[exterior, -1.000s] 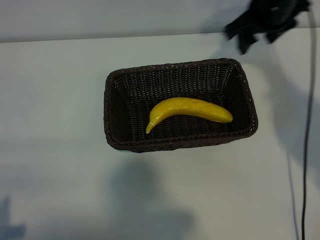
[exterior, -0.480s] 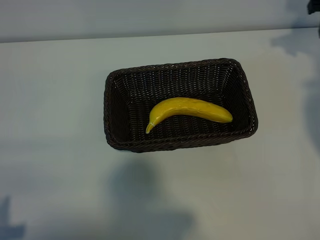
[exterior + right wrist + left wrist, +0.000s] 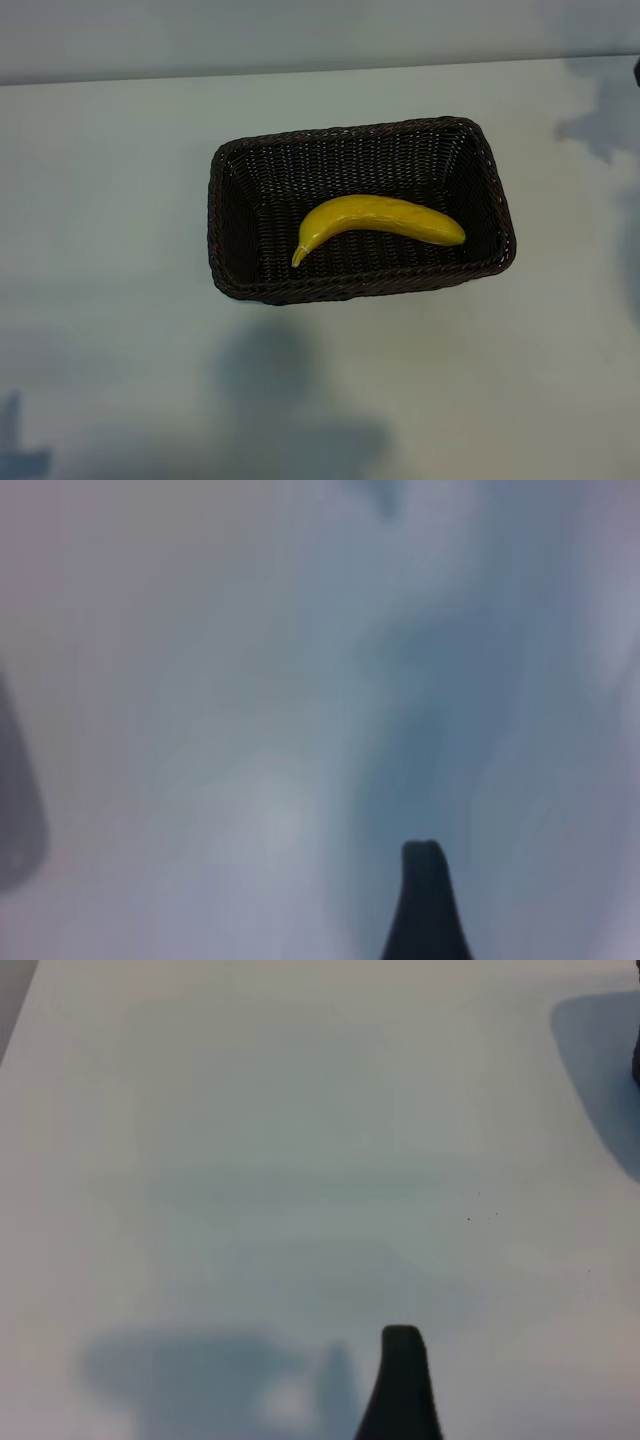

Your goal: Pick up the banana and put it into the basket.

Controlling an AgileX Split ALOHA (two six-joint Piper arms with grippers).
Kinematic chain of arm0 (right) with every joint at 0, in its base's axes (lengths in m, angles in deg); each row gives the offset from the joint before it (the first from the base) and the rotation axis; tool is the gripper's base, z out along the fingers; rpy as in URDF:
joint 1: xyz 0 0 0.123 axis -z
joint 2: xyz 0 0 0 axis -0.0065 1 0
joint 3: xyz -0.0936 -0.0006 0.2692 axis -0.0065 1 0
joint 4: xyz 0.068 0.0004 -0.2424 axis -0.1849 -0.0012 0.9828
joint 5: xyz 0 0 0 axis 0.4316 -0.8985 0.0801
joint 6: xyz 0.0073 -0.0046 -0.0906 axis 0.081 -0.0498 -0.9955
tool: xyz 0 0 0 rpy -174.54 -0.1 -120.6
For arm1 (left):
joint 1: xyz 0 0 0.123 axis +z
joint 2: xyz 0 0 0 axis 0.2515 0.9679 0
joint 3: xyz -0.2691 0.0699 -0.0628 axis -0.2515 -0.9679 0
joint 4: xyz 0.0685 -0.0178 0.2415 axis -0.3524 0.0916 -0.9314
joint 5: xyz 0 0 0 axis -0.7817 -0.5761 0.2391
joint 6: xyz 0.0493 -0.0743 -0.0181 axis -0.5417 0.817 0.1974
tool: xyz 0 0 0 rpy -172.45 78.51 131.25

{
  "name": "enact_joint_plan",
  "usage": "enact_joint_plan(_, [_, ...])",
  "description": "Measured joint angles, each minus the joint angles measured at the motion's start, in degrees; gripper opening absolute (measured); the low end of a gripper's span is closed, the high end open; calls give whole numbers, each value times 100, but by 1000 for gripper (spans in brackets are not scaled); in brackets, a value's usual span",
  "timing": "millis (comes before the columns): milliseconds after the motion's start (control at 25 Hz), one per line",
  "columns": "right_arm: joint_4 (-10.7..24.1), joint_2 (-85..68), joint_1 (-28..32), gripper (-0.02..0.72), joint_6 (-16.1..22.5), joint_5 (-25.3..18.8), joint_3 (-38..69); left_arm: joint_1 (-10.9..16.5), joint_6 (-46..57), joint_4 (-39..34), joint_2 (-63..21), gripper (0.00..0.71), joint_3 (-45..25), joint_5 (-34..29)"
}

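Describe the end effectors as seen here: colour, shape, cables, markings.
Little shows. Left end effector: one matte black finger, narrow, widening toward its base, with a rounded tip. Right end effector: the same black tapered shape, blurred. No cables or markings can be seen on either, and no arm links are clearly in view.

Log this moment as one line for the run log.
banana: lying in basket | basket: on table | nothing touching banana | task: placed

Soft shadows — blurred right wrist view
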Motion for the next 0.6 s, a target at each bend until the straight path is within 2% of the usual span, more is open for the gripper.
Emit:
enact_joint_plan(360, [35, -2108, 0, 522, -6, 0, 1820, 0, 0, 0, 0, 600, 0, 0])
enact_joint_plan(600, [0, -3768, 0, 522, -6, 1, 3433, 0, 0, 0, 0, 600, 0, 0])
